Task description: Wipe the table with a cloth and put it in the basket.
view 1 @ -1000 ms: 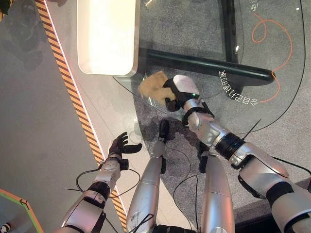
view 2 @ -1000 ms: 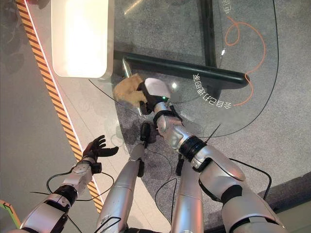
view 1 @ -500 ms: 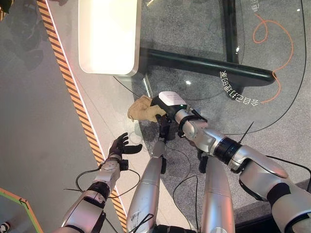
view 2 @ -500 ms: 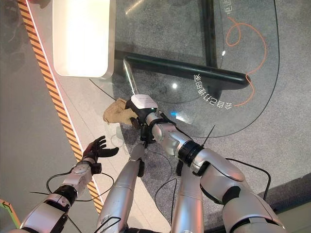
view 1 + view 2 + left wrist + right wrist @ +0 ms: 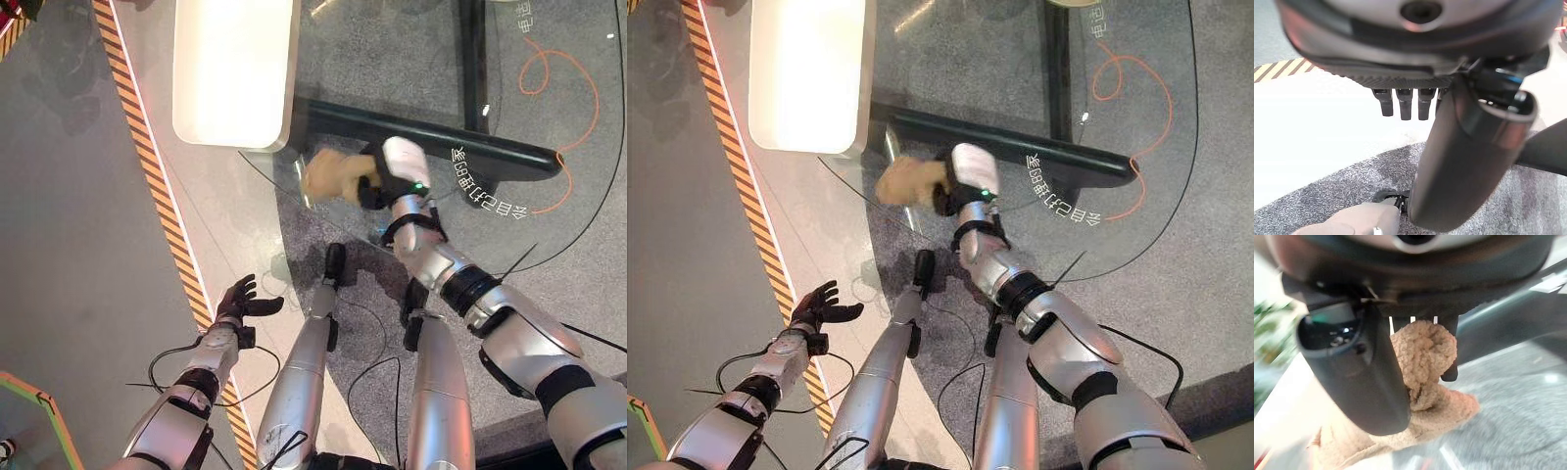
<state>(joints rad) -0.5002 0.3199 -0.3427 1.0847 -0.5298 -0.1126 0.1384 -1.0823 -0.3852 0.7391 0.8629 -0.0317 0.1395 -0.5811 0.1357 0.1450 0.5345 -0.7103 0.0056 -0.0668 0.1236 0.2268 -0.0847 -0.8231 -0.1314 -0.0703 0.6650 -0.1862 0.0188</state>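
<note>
A tan fleecy cloth [image 5: 331, 174] lies bunched on the round glass table [image 5: 549, 117] near its left rim. My right hand [image 5: 392, 176] is shut on the cloth; its wrist view has the cloth [image 5: 1425, 362] gripped between thumb and fingers, trailing onto the glass. My left hand [image 5: 238, 299] hangs low at the left over the floor, fingers relaxed and holding nothing; its fingers [image 5: 1403, 103] point down at the pale floor.
A long white open tub [image 5: 235, 69] stands on the table at its left edge. An orange-and-black hazard stripe [image 5: 157, 186] runs along the floor. Under the glass lies a dark table base bar [image 5: 431, 132], and an orange line is printed on the glass.
My right hand has moved the cloth a little on the glass near the left rim. The camera has shifted a little. The left hand has stayed put.
</note>
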